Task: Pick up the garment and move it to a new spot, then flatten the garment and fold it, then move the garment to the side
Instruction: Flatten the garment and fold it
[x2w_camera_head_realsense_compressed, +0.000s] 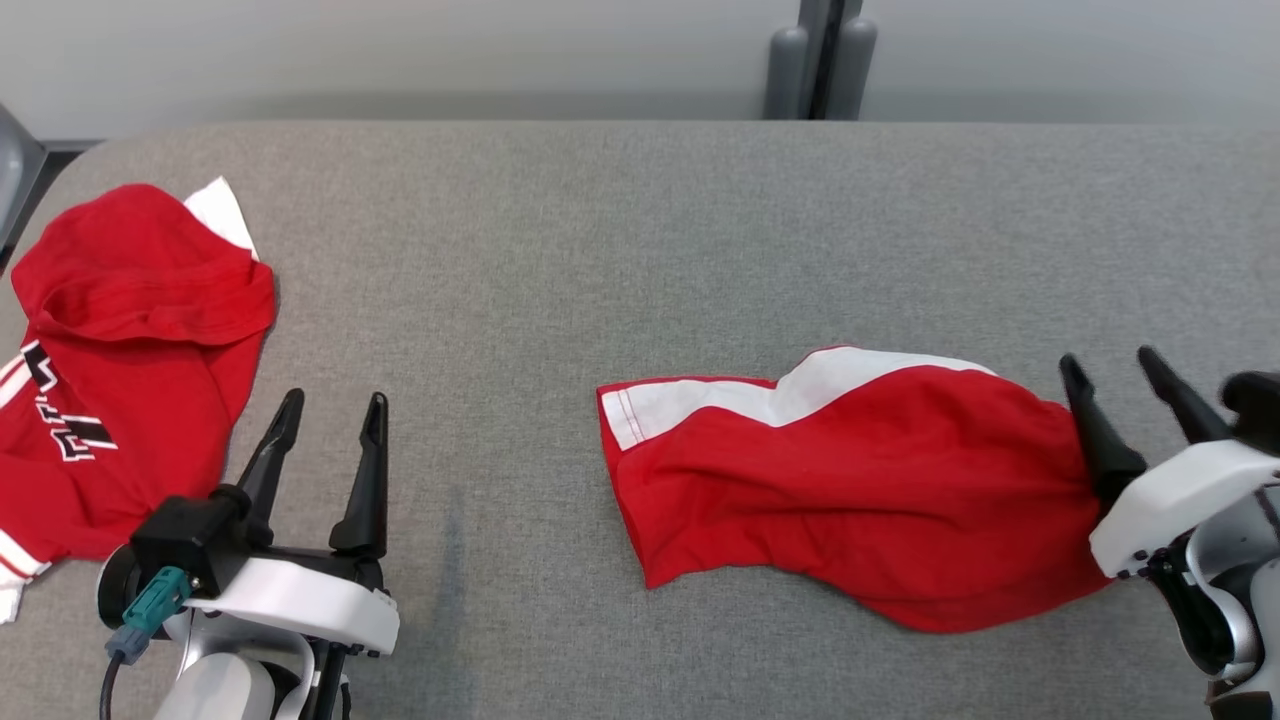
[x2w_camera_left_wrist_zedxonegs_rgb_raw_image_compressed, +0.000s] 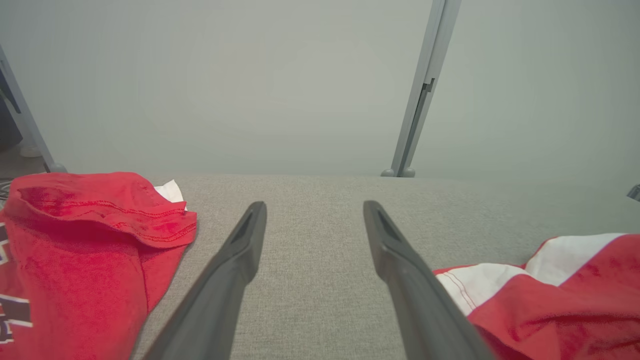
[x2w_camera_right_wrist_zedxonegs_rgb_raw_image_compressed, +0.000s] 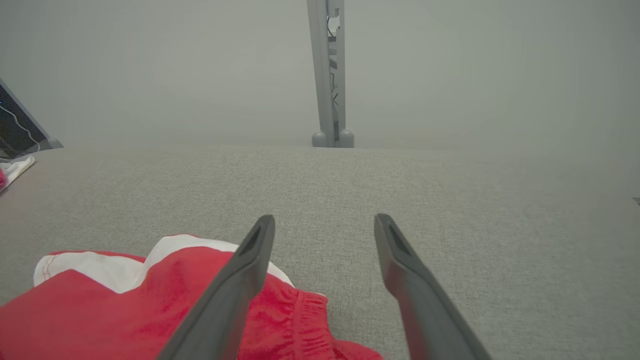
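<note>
On the grey bench (x2w_camera_head_realsense_compressed: 640, 220), right of centre: red shorts (x2w_camera_head_realsense_compressed: 860, 490) with white side panel, lying rumpled. At waistband end: right end effector (x2w_camera_head_realsense_compressed: 1110, 360), released, nothing grasped, one finger over the fabric edge; contact not determinable. At lower left: left end effector (x2w_camera_head_realsense_compressed: 332, 402), released, empty, over bare bench. At far left: red T-shirt (x2w_camera_head_realsense_compressed: 130, 370) with lettering, crumpled, well apart from shorts.

Even, diffuse light casts faint shadows, the head view crisp (wrist views look hazier).
</note>
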